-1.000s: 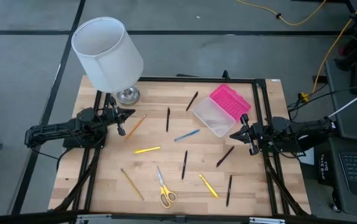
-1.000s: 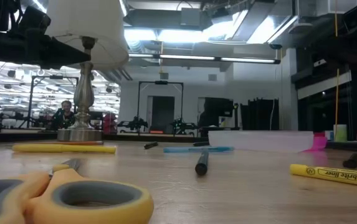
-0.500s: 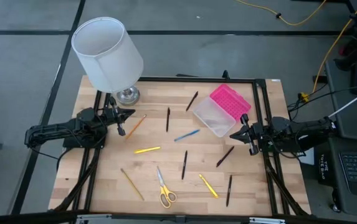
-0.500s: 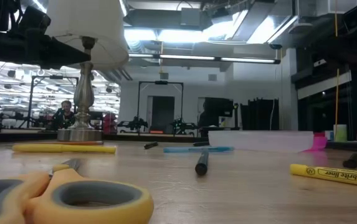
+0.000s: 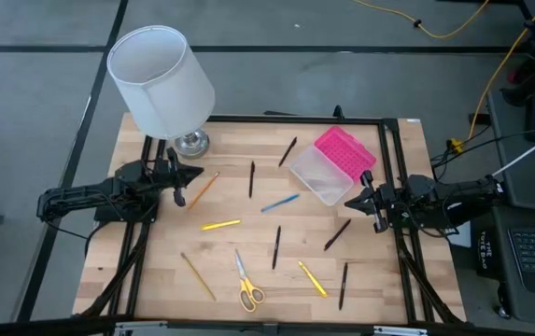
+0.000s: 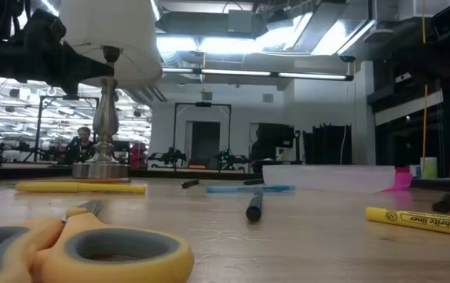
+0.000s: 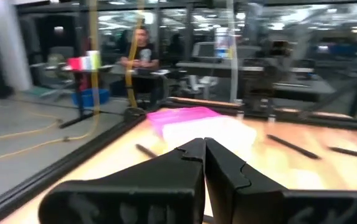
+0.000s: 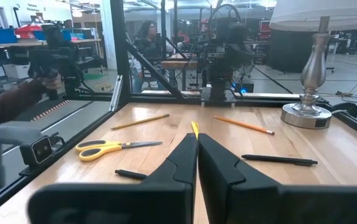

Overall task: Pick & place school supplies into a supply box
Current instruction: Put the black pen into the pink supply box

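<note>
Pens and pencils lie scattered over the wooden table: yellow ones (image 5: 220,225), a blue one (image 5: 280,203), an orange one (image 5: 204,189) and black ones (image 5: 275,246). The yellow-handled scissors (image 5: 246,285) lie near the front edge. The supply box (image 5: 316,177) stands open at the far right, its pink lid (image 5: 344,154) leaning back behind the clear base. My left gripper (image 5: 185,175) hovers shut at the table's left edge beside the lamp, with nothing in it. My right gripper (image 5: 359,198) hovers shut at the right edge, just in front of the box, with nothing in it.
A lamp with a white shade (image 5: 160,79) and a silver base (image 5: 190,143) stands at the far left corner, close to my left gripper. A black frame (image 5: 387,149) runs along the table's edges. A person sits in the room beyond (image 7: 139,46).
My left gripper has rolled about its own axis without shifting place and has stayed shut. Nothing on the table has moved.
</note>
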You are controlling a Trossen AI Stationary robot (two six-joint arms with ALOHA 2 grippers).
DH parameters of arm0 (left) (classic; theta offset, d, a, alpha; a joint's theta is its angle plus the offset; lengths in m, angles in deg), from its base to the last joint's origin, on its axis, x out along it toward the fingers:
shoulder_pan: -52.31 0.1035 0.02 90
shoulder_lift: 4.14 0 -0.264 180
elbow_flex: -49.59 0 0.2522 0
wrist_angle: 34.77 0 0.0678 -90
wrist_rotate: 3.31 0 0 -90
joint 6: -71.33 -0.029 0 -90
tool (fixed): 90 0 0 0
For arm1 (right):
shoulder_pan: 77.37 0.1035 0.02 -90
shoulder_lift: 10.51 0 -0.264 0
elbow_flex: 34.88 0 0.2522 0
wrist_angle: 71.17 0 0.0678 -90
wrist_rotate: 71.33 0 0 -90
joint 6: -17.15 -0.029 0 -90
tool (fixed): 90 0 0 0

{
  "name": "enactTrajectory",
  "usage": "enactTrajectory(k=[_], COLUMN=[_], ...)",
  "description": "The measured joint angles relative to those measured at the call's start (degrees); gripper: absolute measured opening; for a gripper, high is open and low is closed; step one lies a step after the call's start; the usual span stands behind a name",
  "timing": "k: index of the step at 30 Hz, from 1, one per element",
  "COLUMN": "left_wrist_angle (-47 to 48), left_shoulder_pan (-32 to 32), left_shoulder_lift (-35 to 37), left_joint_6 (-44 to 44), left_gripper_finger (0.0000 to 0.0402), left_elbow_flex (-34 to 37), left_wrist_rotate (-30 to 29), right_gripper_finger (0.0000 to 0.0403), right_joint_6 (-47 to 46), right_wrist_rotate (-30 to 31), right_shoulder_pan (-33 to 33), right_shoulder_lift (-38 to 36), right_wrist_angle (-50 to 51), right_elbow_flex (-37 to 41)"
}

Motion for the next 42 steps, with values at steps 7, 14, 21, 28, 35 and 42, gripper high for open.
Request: enactTrajectory(k=[7,14,21,28,35,42], left_wrist_angle=[0.0,0.0,0.0,-0.48,-0.55,-5.81], left_shoulder_pan=[0.0,0.0,0.0,0.0,0.0,-0.05], left_shoulder_lift=[0.01,0.02,0.02,-0.31,-1.99,-6.22], left_joint_6=[-4.94,-4.97,-3.53,-0.79,-2.26,-0.43], left_gripper_finger=[0.0003,0.0003,0.0003,0.0001,0.0001,0.0001], left_elbow_flex=[0.01,-0.01,0.0,-0.01,-0.01,-0.01], left_wrist_rotate=[10.93,10.25,9.77,9.71,5.47,5.59], right_gripper_finger=[0.0019,0.0006,0.0004,0.0002,0.0002,0.0001], right_joint_6=[-7.0,-3.86,-2.58,2.08,2.6,2.12], right_wrist_rotate=[2.95,2.98,5.94,9.63,13.51,14.87], right_shoulder_pan=[0.02,0.04,0.02,0.0,0.0,0.0], right_shoulder_lift=[0.0,0.01,0.04,3.78,12.88,26.53], right_wrist_angle=[0.46,0.46,0.07,-4.73,-14.11,-13.88], right_elbow_flex=[0.0,-0.01,0.01,-0.02,-0.41,-9.09])
